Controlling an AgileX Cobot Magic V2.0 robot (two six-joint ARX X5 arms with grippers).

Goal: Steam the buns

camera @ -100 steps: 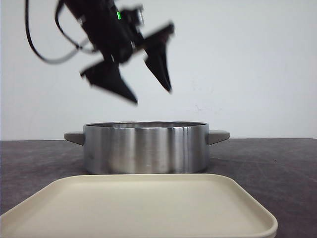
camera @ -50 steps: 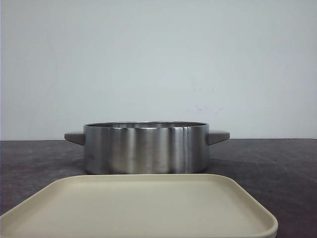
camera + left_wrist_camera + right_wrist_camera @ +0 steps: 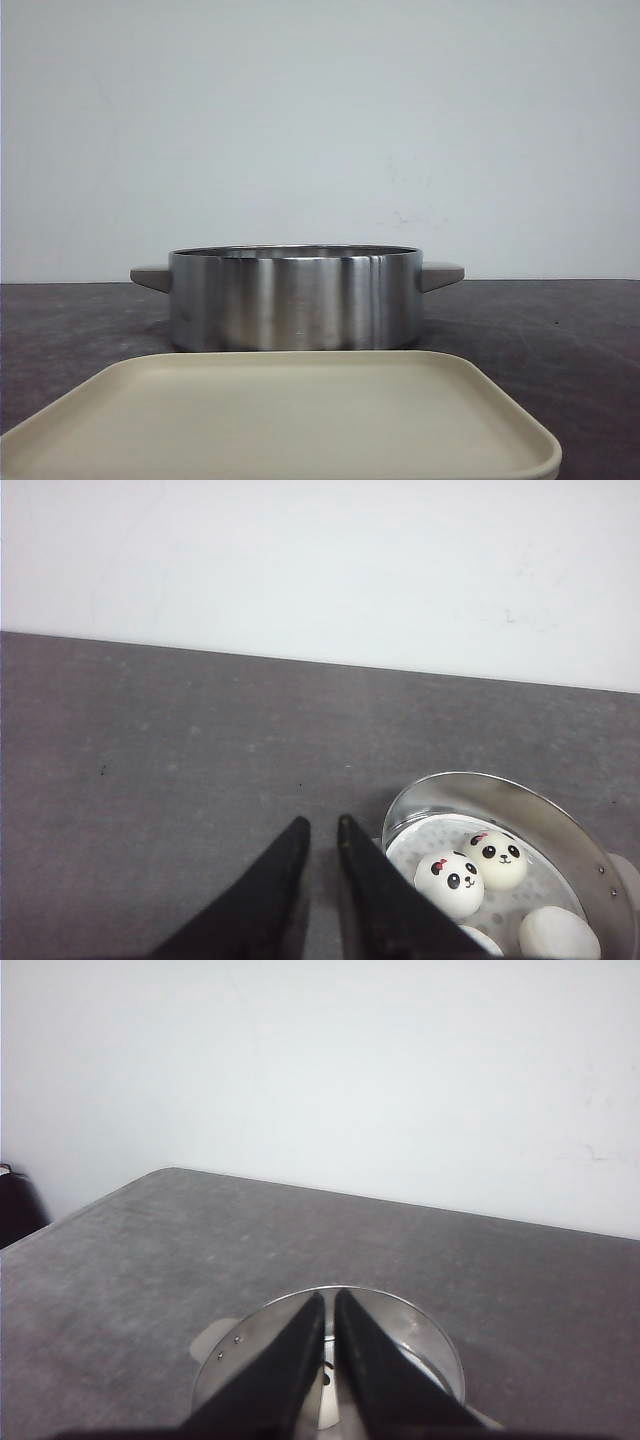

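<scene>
Several white buns lie in the steel pot (image 3: 566,812) on its perforated insert. Two show panda faces (image 3: 450,883) (image 3: 495,860), one shows a plain white side (image 3: 558,932), and one more (image 3: 484,940) is partly hidden by a finger. My left gripper (image 3: 321,826) is shut on nothing, with a narrow gap between the tips, above bare table beside the pot. My right gripper (image 3: 329,1296) is shut and empty short of the pot (image 3: 425,1328), and its fingers hide the pot's inside. In the front view the pot (image 3: 295,300) hides the buns, and neither gripper shows.
A cream square tray (image 3: 280,420) lies in front of the pot at the near table edge. The pot has grey side handles (image 3: 440,274). A dark grey tabletop (image 3: 150,740) runs back to a white wall.
One second ago a gripper hung open above the pot in the front view. Half a second ago it had left that view. Pot and tray have not moved.
</scene>
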